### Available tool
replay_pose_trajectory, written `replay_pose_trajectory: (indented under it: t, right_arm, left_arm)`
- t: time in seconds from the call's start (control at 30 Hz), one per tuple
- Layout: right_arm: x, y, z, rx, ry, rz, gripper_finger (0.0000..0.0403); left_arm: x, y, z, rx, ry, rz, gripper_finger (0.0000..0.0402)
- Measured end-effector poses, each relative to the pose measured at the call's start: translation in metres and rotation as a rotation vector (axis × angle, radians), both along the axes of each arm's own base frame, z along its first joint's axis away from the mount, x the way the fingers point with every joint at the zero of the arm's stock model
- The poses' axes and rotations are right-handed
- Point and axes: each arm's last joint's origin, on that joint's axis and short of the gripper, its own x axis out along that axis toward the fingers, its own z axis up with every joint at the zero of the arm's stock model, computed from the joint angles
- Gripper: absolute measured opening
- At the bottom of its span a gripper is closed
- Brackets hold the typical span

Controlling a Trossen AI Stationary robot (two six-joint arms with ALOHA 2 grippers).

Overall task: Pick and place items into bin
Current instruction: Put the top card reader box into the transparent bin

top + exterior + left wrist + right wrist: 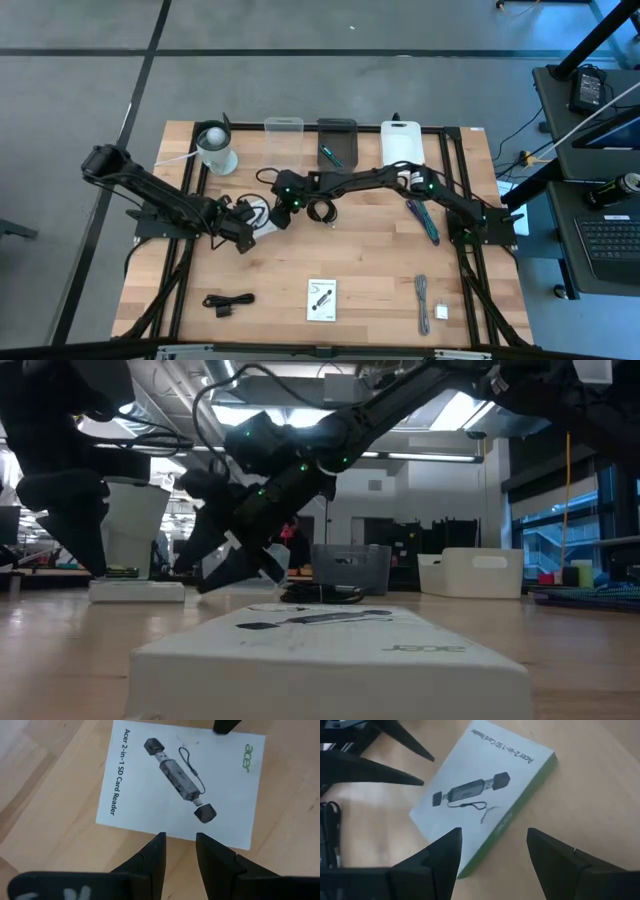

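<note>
A white card-reader box point(180, 785) lies flat on the table left of centre, and it also shows in the right wrist view point(480, 795) and the high view point(266, 224). My left gripper point(178, 842) comes from the left, its fingers a little apart, tips at one edge of the box. My right gripper point(492, 845) reaches across from the right and is partly open, one finger on each side of the box's corner, above it. A black coiled cable point(321, 211) lies just right of them. My left gripper's fingertips point(159, 840) stand over one edge of the box point(175, 836), slanting down at it. I cannot tell whether they touch it.
At the far edge stand a clear bin point(284, 135), a dark bin point(337, 142), a white bin point(403, 142) and a whitish cup with a ball top point(215, 148). Near the front lie a black cable point(228, 301), a second white box point(322, 300), a grey cable point(423, 296) and a small white block.
</note>
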Motion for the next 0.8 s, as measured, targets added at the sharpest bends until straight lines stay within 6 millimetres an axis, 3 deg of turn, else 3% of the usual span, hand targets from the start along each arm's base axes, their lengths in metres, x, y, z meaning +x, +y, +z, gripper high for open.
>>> replay_pose_trajectory:
  t: [0.8]
  right_arm:
    - [0.0018,-0.0004,-0.0007,0.023,-0.009,-0.051,0.0227]
  left_arm:
    - [0.0045,-0.0020,-0.0080,0.000,0.028,0.010,0.0102]
